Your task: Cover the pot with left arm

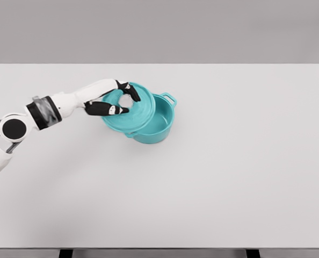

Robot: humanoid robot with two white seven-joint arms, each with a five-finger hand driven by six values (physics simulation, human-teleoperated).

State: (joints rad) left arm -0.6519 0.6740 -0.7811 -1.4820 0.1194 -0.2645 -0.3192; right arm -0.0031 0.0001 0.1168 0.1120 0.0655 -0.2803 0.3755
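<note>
No readable text, label, brand, number or sign shows anywhere in view.

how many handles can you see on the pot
2: a loop handle on the far right rim of the pot, and part of the opposite one at the near left, below the edge of the tilted lid, which the left hand holds over the pot's left side.

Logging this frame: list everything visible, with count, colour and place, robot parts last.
table: one, white, fills most of the view.
pot: one, teal, upper middle of the table, partly uncovered on its right side, a handle at the upper right.
lid: one, teal, tilted over the pot's left part, not seated.
left arm: one, white with black joints, enters from the left edge.
left hand: one, black fingers curled around the lid.
right arm: not in view.
</note>
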